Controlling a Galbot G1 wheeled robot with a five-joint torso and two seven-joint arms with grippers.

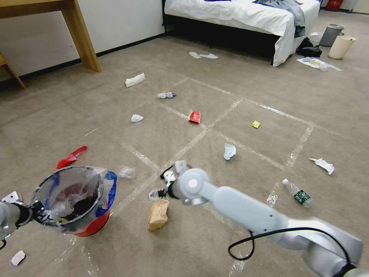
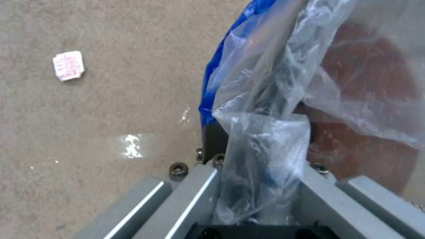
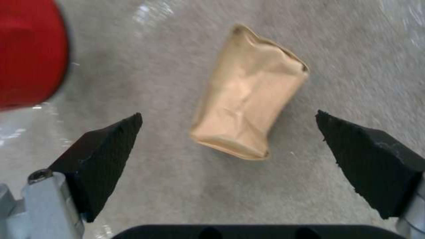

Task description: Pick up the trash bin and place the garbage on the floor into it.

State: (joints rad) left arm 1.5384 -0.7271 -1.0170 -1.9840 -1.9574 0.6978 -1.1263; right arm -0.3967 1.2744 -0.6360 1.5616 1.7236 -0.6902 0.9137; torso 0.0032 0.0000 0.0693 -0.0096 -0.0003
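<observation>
My left gripper is shut on the rim of the trash bin, which hangs tilted just above the carpet at the lower left. In the left wrist view the gripper pinches the rim and the clear liner. A brown paper bag lies right of the bin. My right gripper hovers over it, open, with the bag between its black fingers. The bin's red base is close beside. More garbage lies around: a red wrapper, a red packet, a yellow scrap, a bottle, tissues.
A bed stands at the back, with a grey bin and a cream bucket beside it. A wooden table leg stands at the back left. A white scrap lies near my left arm. Tape lines cross the carpet.
</observation>
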